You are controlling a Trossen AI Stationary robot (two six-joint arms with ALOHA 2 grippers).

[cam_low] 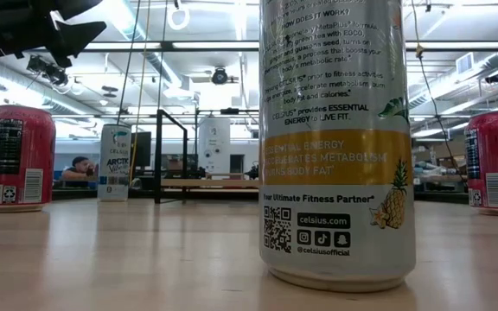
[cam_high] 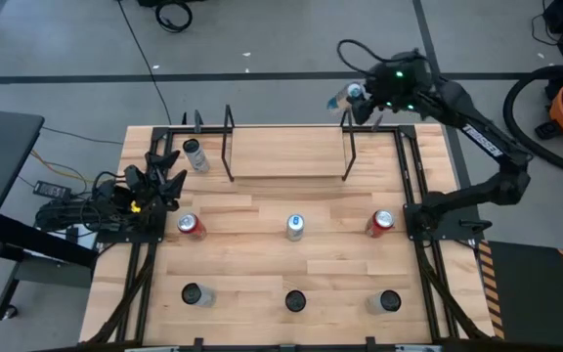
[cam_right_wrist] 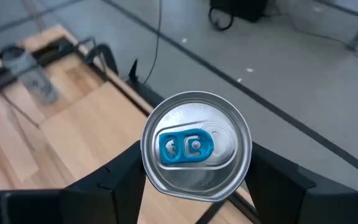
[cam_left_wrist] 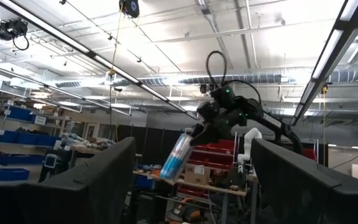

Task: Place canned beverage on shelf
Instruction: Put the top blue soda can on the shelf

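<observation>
Canned beverage point(cam_right_wrist: 196, 145) is already off the tabletop point(cam_high: 262, 279): your right pincer point(cam_high: 358, 96) is clamped on it, carrying it tilted in the air near the far right end frame of the shelf point(cam_high: 286, 152), so I judge the pick done and the lowering onto the board and release still ahead of you. You can see it is a slim silver can with light blue printing and a blue pull tab on an unopened lid, while your left pincer point(cam_high: 162, 174) waits with fingers apart at the tabletop's left edge.
</observation>
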